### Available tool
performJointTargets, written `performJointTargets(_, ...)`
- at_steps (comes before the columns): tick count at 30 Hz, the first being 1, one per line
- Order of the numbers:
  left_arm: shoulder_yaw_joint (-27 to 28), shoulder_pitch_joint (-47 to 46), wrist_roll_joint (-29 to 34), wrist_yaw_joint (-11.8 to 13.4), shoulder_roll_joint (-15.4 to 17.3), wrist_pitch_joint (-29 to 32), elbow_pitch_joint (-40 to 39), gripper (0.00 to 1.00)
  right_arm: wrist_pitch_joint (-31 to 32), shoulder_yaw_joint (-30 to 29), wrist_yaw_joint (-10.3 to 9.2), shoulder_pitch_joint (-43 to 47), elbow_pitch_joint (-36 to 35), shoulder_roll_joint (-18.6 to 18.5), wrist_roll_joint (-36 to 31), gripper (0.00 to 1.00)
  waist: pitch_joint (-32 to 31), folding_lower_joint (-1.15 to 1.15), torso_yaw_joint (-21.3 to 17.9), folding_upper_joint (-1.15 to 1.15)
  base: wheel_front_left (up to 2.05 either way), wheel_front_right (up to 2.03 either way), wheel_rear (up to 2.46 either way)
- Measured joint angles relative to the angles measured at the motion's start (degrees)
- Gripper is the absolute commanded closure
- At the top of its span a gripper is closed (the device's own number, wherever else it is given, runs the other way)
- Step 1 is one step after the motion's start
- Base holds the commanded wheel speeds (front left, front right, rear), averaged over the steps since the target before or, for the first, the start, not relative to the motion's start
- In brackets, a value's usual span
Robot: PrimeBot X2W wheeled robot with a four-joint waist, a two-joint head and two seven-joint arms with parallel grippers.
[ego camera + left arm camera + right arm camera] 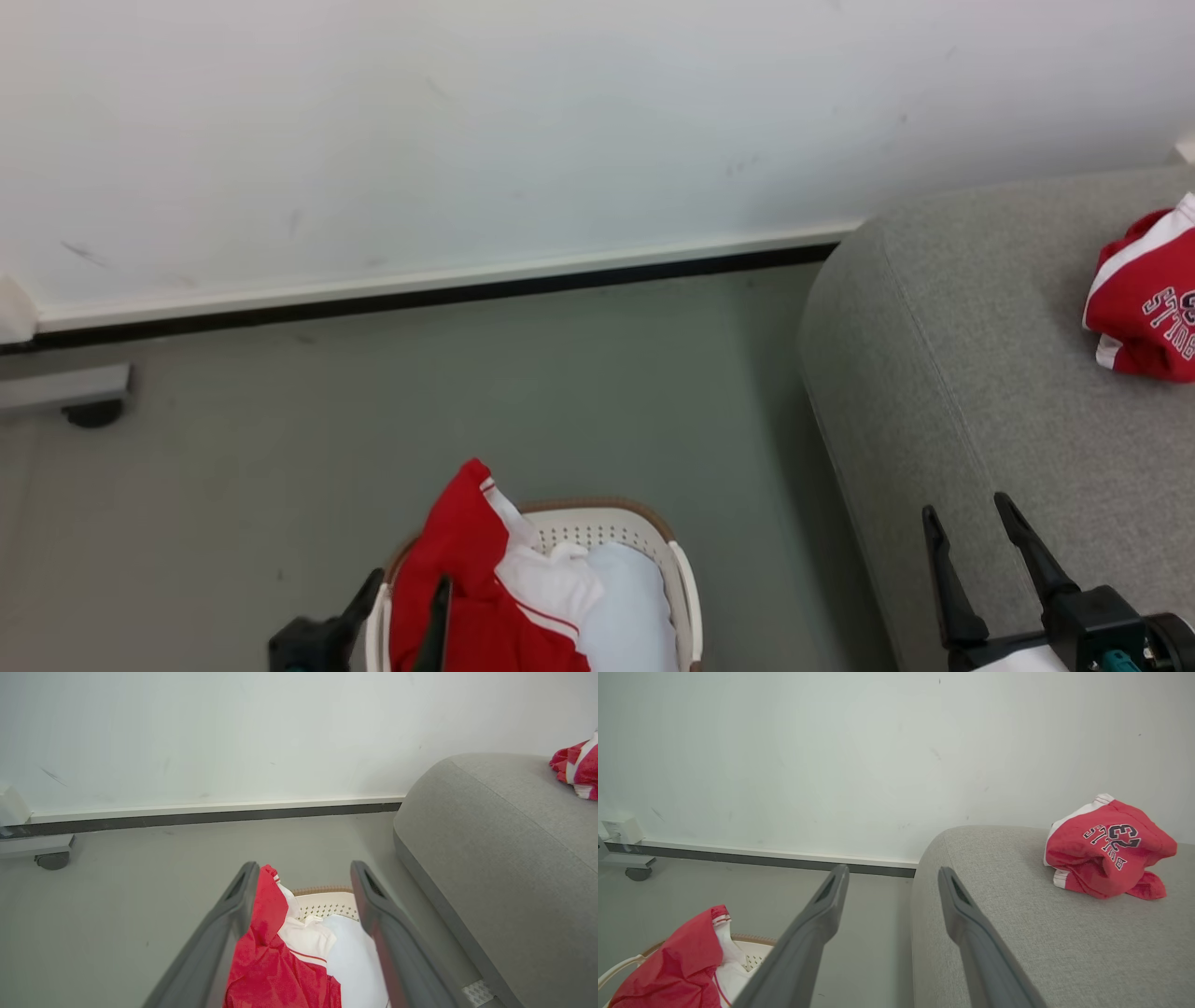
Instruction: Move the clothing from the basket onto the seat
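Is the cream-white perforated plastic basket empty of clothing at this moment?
No: a red shiny garment with white trim lies heaped in the cream-white perforated basket, rising above its brown rim.

Head view looks down from above the basket (687, 571); left wrist view close over it; right wrist view low, right of it; all share seat (980, 392), wall (560, 121).

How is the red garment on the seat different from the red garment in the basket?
The seat garment lies bunched low on the grey seat; the basket garment sits in the cream basket, with a peak rising above its rim. The seat garment shows black-and-white BULLS lettering; the basket garment shows no lettering, but a broad white panel. Both are red shiny fabric with white trim.
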Motion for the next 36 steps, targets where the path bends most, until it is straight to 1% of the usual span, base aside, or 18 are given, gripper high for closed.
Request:
performJointTargets(6, -3.4, -7.3, 3.5, -0.2, 1.5, 6.8, 8.4, 0.0, 0.0, 0.8, 0.0, -2.1, -0.8, 0.0, 1.2, 0.0, 4.2, 0.01, -1.5, 0.0, 0.0, 0.0, 0.0)
performJointTargets(10, -5.1, -11.0, 5.2, -0.5, 2.4, 13.0, 16.0, 0.0, 0.0, 1.3, 0.0, -3.5, -1.2, 0.0, 2.4, 0.0, 7.2, 0.01, -3.0, 0.0, 0.0, 0.0, 0.0)
performJointTargets(14, -5.6, -14.2, 6.1, -0.2, 3.9, 16.0, 22.3, 0.0, 0.0, 1.7, 0.0, -4.9, -1.9, 0.0, 3.4, 0.0, 10.3, 0.01, -4.5, 0.0, 0.0, 0.0, 0.0)
performJointTargets(22, -6.6, -20.5, 8.1, 0.9, 6.7, 17.7, 32.1, 0.0, 0.0, 2.2, 0.0, -7.6, -3.4, 0.0, 5.0, 0.0, 17.1, 0.01, -7.2, 0.0, 0.0, 0.0, 0.0)
performJointTargets(26, -6.7, -23.4, 8.6, 2.1, 8.4, 18.0, 35.9, 0.0, 0.0, 2.9, 0.0, -8.7, -3.9, 0.0, 5.9, 0.0, 20.6, 0.01, -8.2, 0.0, 0.0, 0.0, 0.0)
performJointTargets(29, -6.7, -25.2, 8.6, 2.5, 8.9, 18.0, 38.1, 0.0, 0.0, 3.1, 0.0, -9.4, -4.3, 0.0, 6.4, 0.0, 22.9, 0.02, -8.8, 0.0, 0.0, 0.0, 0.0)
performJointTargets(36, -6.8, -28.3, 8.4, 2.3, 9.8, 16.8, 41.9, 0.0, 0.0, 3.2, 0.0, -10.4, -4.9, 0.0, 6.8, 0.0, 26.8, 0.01, -9.3, 0.0, 0.0, 0.0, 0.0)
